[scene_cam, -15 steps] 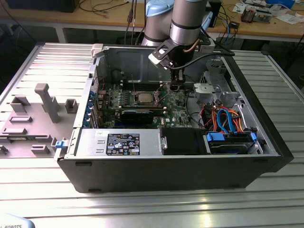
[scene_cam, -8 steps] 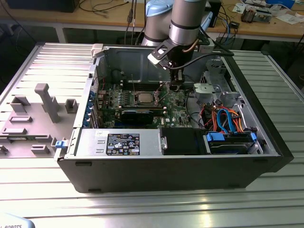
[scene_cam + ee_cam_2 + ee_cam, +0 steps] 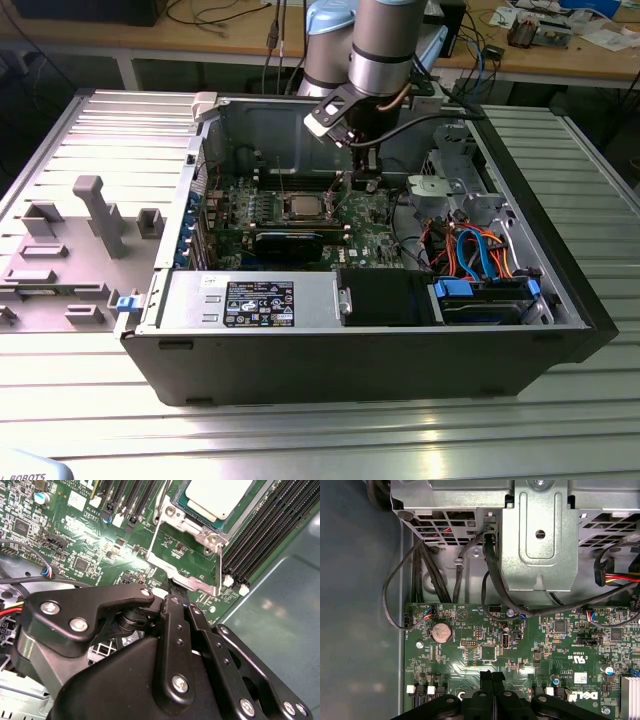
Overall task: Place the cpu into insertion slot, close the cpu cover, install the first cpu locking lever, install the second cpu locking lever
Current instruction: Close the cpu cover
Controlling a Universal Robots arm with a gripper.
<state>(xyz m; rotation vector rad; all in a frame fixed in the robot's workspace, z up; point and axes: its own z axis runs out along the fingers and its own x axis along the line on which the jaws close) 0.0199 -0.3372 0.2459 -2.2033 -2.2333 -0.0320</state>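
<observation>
The cpu (image 3: pixel 220 492) lies with its silver top up in the insertion slot (image 3: pixel 172 512), and in the exterior view the cpu (image 3: pixel 303 207) sits mid-motherboard. The cpu cover (image 3: pixel 195 582), a thin silver frame, is swung open and tilts away from the slot toward my gripper (image 3: pixel 175 592). The black fingers are shut together, with their tips at the tab on the cover's free edge. In the exterior view the gripper (image 3: pixel 365 182) hangs just to the right of the cpu. The closed fingertips (image 3: pixel 492 676) point down over the green board.
Long black memory slots (image 3: pixel 255 545) run beside the socket. A metal drive cage (image 3: pixel 540 535) with black cables (image 3: pixel 492 585) stands beyond the board. The power supply (image 3: pixel 250 300) and blue drive bay (image 3: pixel 480 295) line the case front. A grey fixture (image 3: pixel 95 215) lies at the exterior view's left.
</observation>
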